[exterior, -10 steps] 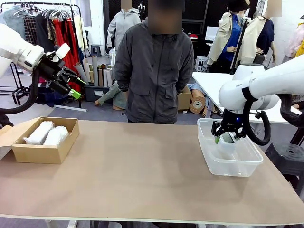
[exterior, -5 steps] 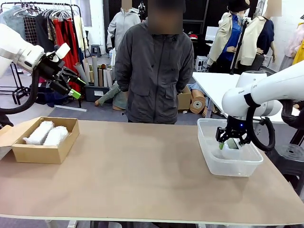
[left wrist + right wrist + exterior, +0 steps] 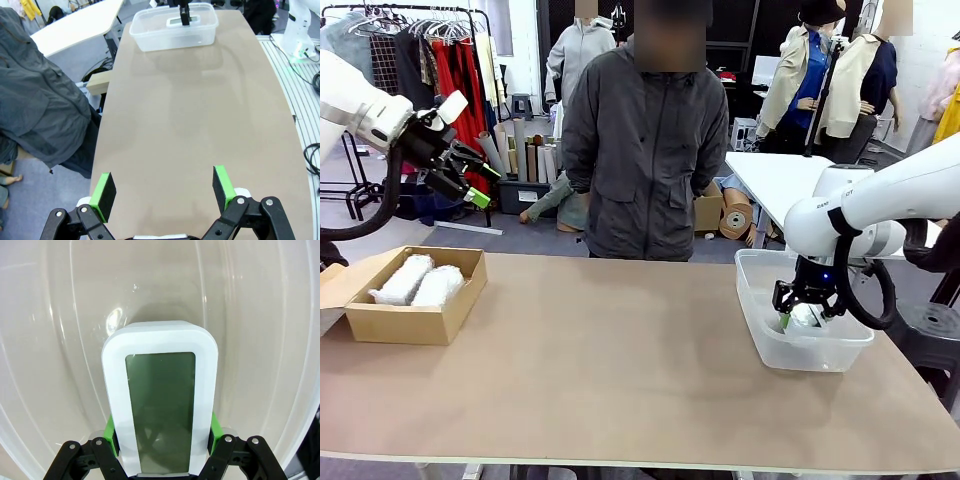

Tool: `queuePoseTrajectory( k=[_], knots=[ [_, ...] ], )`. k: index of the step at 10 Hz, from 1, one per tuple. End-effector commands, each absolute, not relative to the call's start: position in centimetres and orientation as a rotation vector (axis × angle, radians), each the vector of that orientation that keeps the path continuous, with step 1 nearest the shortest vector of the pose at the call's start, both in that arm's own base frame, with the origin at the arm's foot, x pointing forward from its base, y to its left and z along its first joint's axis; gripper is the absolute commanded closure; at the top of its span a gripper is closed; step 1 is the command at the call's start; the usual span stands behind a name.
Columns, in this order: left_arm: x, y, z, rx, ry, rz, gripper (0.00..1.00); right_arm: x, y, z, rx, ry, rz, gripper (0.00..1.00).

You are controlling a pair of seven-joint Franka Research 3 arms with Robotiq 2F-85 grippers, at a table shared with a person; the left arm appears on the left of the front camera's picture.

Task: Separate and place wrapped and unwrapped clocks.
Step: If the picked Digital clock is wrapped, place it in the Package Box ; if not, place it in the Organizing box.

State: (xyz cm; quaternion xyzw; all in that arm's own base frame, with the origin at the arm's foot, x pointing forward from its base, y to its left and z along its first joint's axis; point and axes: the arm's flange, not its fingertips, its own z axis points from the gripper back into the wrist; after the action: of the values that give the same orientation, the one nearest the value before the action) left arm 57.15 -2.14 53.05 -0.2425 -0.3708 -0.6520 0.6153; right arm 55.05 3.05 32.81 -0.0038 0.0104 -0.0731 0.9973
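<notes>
Clock (image 3: pixel 159 400), bare and white with a grey-green screen, sits clamped in our right end effector (image 3: pixel 798 318) inside the clear plastic tub (image 3: pixel 757 335). Our left end effector (image 3: pixel 470 170) hangs open above the cardboard box (image 3: pixel 408 322), where both bubble-wrapped clocks (image 3: pixel 420 282) lie side by side.

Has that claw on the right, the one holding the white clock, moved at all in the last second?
Yes. The right gripper, shut on the clock, has sunk lower into the clear plastic tub, which has stayed put on the table.
</notes>
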Motion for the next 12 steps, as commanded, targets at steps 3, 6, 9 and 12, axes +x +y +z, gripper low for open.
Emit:
queuePoseTrajectory(
  k=[3,6,9,12],
  knots=[
    [57.00,-2.07,53.21,-0.551,-0.850,-1.496,0.00,54.50,3.03,32.69,0.025,0.014,-0.116,1.00],
    [57.00,-2.07,53.21,-0.551,-0.850,-1.496,0.00,54.17,3.33,32.36,0.027,0.048,-0.119,0.50],
    [57.00,-2.07,53.21,-0.551,-0.850,-1.496,0.00,54.06,3.42,32.86,0.016,0.041,-0.116,0.00],
    [57.00,-2.07,53.21,-0.551,-0.850,-1.496,0.00,53.79,3.48,33.34,0.005,0.043,-0.103,0.00]
  ],
)
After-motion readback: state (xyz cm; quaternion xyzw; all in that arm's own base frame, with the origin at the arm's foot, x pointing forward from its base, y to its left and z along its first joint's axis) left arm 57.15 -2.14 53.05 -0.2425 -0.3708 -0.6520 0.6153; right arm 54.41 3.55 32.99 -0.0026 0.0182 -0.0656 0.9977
